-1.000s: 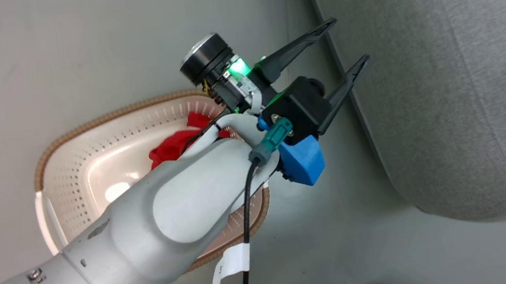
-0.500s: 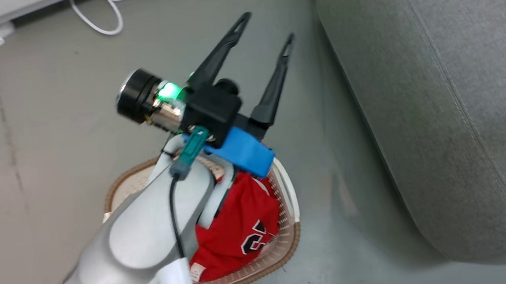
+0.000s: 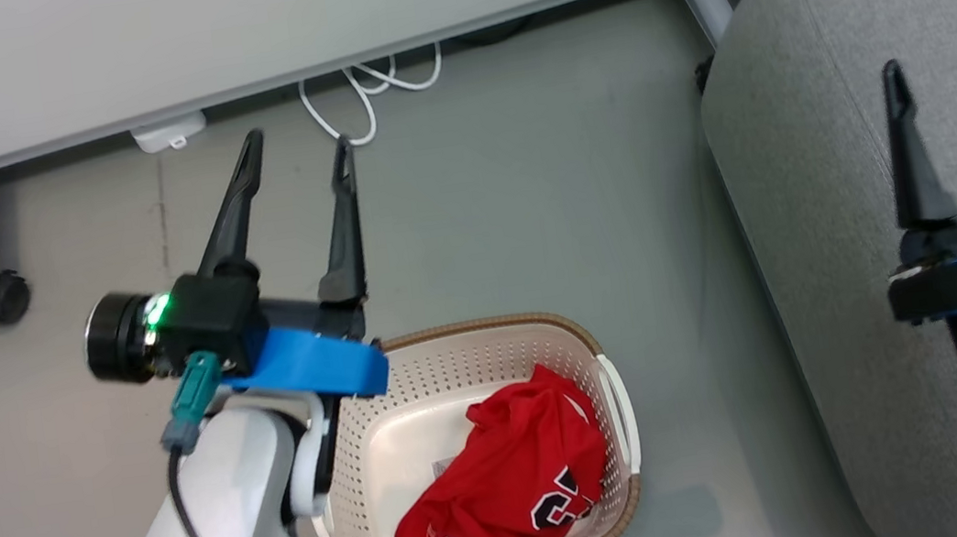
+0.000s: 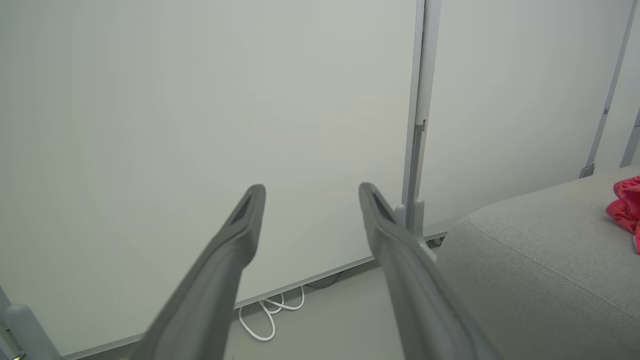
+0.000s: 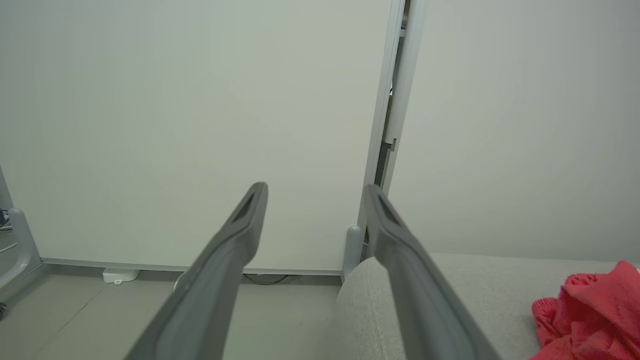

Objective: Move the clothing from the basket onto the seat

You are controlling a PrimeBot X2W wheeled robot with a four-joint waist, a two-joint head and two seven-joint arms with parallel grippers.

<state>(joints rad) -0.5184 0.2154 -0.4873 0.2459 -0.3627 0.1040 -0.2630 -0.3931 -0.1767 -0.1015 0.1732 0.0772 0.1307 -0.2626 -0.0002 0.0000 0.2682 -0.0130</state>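
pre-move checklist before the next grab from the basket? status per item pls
1. Left gripper open and empty: ok.
2. Right gripper open and empty: ok.
3. Red jersey uncovered in the basket: ok, it lies toward the right wall.
4. Left gripper lined up on the jersey: not ok. Its fingers sit past the basket's far left corner and aim at the white wall panel.
5. Bare spot on the seat for the drop: ok, grey cushion shows beside the red garment lying there.
6. More clothing under the jersey: cannot tell.
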